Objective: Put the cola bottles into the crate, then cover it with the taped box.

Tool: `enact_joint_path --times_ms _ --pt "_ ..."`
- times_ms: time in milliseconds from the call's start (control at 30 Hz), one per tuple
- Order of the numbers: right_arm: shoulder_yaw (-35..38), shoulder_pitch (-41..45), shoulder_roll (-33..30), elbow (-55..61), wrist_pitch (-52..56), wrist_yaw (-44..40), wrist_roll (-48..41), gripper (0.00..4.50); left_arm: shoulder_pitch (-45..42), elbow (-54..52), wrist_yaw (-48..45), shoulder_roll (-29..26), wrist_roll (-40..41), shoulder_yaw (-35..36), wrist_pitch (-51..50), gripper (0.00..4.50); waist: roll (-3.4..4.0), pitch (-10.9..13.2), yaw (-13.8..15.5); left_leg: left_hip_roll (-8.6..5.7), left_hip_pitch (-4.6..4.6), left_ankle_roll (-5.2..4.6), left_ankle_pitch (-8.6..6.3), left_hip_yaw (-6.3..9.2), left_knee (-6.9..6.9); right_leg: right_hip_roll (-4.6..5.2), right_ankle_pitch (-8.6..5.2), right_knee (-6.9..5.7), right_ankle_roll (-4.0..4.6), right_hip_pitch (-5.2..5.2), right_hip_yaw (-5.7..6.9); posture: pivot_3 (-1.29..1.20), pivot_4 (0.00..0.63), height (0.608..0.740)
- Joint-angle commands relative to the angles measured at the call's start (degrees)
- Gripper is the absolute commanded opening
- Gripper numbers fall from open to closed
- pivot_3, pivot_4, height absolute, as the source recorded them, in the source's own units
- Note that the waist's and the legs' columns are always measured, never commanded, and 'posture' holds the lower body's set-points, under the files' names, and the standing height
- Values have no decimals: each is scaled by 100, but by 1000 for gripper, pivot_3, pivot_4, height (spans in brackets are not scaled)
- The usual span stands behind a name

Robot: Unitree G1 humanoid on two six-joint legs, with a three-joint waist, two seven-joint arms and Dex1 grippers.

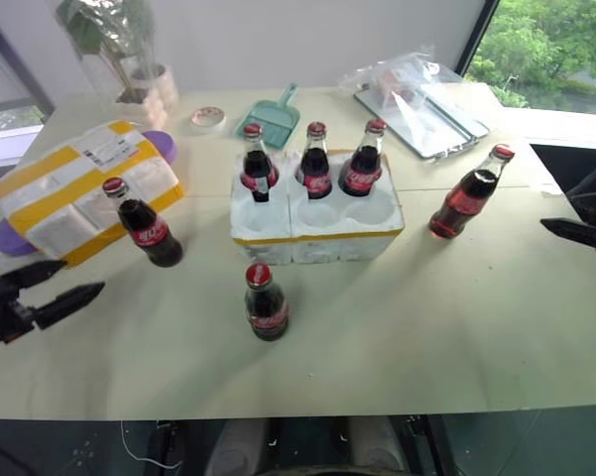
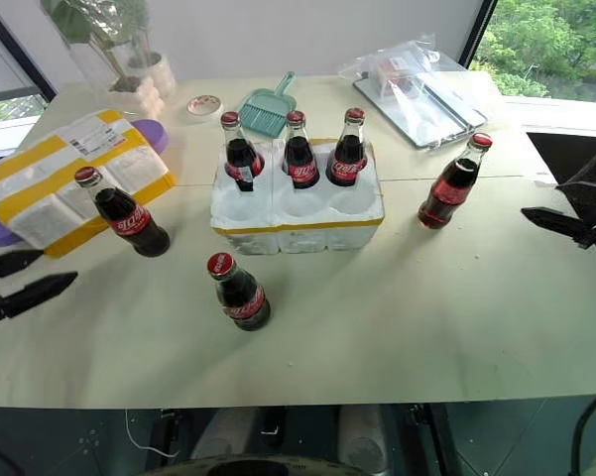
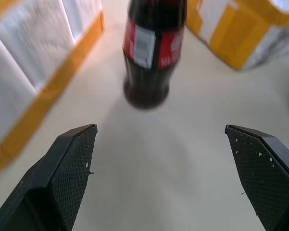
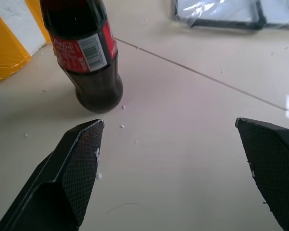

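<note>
Both tools are cut off at the frame edges: the left tool [image 1: 64,281] and right tool [image 2: 547,220] are spread wide, empty. Three glass cola bottles [image 1: 315,161] are seated in the foam crate [image 1: 317,236]; three are left standing on the matte table [image 1: 456,327]. The taped box [image 1: 74,188] is tilted at the left.

The setting looked like an office or lab room arranged for a test, with a broad pale table [image 1: 456,327] set against a plain white wall [image 1: 327,40]. A dark-framed window [image 1: 550,45] showed green trees outside, and a potted plant [image 1: 119,50] stood in the far corner.
</note>
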State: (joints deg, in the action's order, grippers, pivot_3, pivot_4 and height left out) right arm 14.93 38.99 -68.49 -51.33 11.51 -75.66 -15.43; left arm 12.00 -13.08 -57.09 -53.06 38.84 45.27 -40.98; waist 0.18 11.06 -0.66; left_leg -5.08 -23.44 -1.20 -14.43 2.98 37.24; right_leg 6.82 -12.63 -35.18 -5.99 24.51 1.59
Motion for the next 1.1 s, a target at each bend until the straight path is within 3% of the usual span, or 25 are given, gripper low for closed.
enact_joint_path --times_ms 33,233,400,600,1000,1100 --pt "208 597 -551 733 687 -558 -438 4500 -423 198 86 -87 -100 -410 194 4477 27 0 -9 0 0 0 0 0 0 0 0 0 0 0 0 0 150 738" --pt "-133 1542 -690 2887 2727 -1239 -1496 4500 -1318 835 149 72 -382 -1336 571 4477 50 -2 -51 7 0 -2 1 -1 -8 -6 12 -10 -22 13 -2 0 150 738" --pt "-276 2123 -173 4357 4114 -820 -2433 4500 -2025 1595 154 244 -659 -1938 949 4477 31 2 1 3 -4 0 0 2 -6 -2 13 -10 -24 13 -1 0 150 738" --pt "-148 2302 337 5163 4819 -385 -3224 4500 -2721 2358 -150 349 -929 -2578 1323 4477 22 4 99 -6 -12 -3 0 3 1 3 16 -10 -25 16 -1 0 150 738" --pt "-22 1790 750 6059 5190 224 -4109 4500 -3667 3219 -292 723 -1366 -3235 1767 4477 17 2 125 -5 -15 -14 9 2 11 1 21 -29 -32 22 0 0 150 738" --pt "33 1743 792 6105 5194 395 -4240 4500 -3704 3266 -460 728 -1374 -3306 1821 3595 17 2 124 -5 -15 -13 9 1 11 0 21 -33 -32 25 0 0 150 738"
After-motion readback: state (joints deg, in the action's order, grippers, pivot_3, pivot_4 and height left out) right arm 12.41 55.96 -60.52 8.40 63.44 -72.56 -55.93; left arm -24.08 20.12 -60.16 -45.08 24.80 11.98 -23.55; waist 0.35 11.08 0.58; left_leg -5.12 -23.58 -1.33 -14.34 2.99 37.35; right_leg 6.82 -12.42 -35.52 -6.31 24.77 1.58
